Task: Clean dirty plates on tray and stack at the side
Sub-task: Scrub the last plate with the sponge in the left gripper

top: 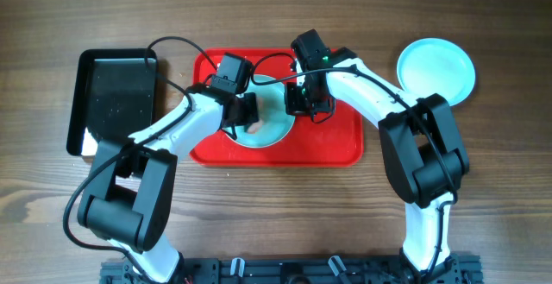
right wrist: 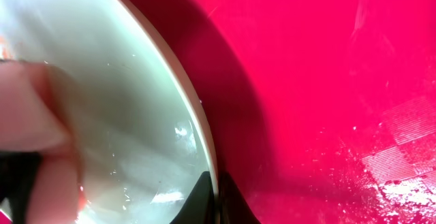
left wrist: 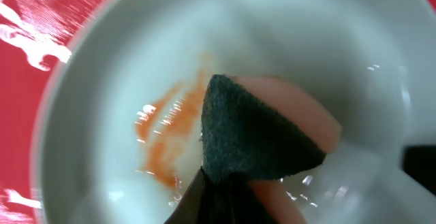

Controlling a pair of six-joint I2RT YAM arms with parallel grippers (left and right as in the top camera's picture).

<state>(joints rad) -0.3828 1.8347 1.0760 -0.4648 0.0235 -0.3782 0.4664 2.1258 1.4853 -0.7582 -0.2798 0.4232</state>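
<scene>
One plate (top: 274, 131) lies on the red tray (top: 341, 142), an orange smear (left wrist: 167, 139) on it; a second plate (top: 435, 70) sits on the table (top: 345, 219) to the tray's right. Your left gripper (top: 246, 114) clamps a sponge (left wrist: 262, 139) onto the first; your right gripper (top: 300, 104) pinches its rim.

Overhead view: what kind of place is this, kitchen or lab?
Probably a robot test bench staged for dishwashing, not a real kitchen. Two robot arms work at a bare wood table, and a sponge sits against a smeared plate on a red tray. No sink in view.
</scene>
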